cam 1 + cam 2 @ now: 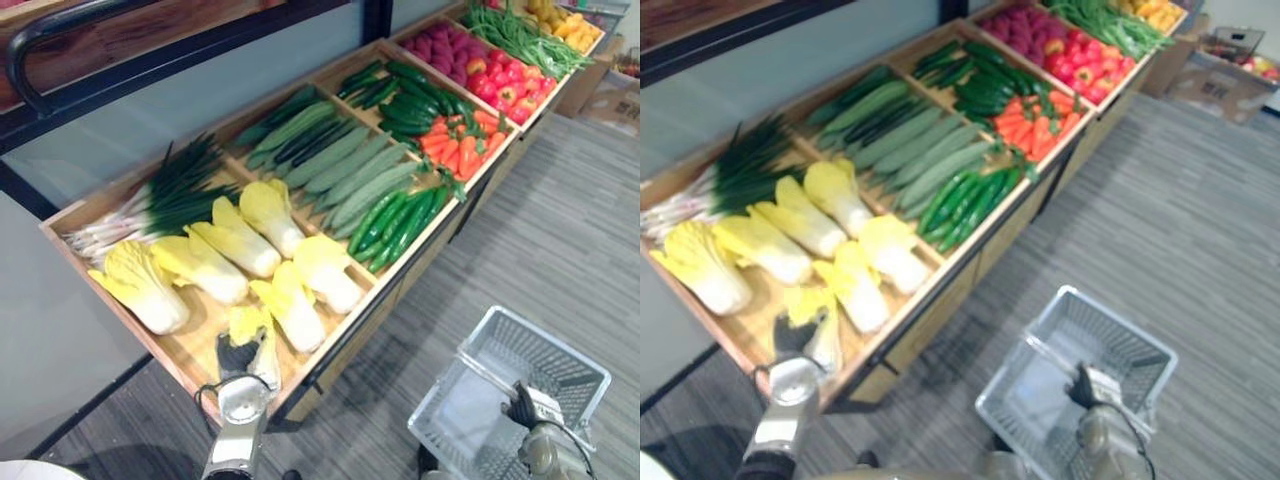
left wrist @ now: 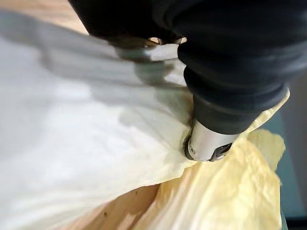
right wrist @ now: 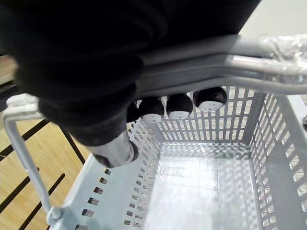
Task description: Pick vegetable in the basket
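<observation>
Cabbage (image 1: 250,322) lying at front edge of bench (image 1: 196,345), covered by left hand (image 1: 237,355); hold on it cannot be told. Basket (image 3: 216,124) empty, handle (image 3: 216,67) clenched in right hand (image 3: 152,109) fingers. Risks: leaves torn if gripped too hard; cabbage dropped to floor (image 1: 560,240), basket being held well apart.

I see a wooden produce stand (image 1: 195,340) running lower left to upper right; napa cabbages (image 1: 215,262), scallions (image 1: 180,190), cucumbers (image 1: 350,170), carrots (image 1: 460,145) lie in its compartments.
</observation>
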